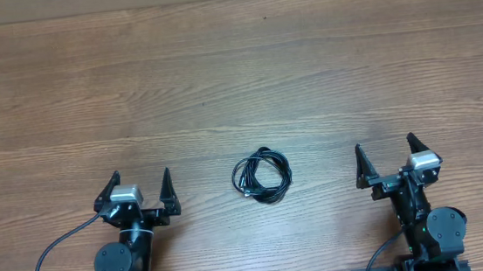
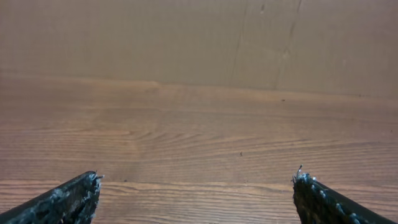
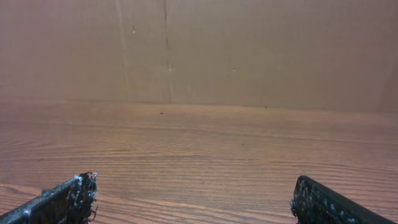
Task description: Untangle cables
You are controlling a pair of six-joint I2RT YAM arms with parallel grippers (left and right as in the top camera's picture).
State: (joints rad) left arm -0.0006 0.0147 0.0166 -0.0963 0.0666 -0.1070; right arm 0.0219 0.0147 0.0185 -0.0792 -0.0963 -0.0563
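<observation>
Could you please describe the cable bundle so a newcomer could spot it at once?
On the wooden table, look near the robot's side, between the left gripper and the right gripper. The cables lie there as one small coil of thin black cords, the only loose thing, touched by neither gripper.

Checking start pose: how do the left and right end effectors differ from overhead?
The left end effector sits left of the cable bundle, the right end effector right of it. The left's fingertips are level; the right's outer tip reaches farther forward. Both are open, empty, apart from the bundle.
</observation>
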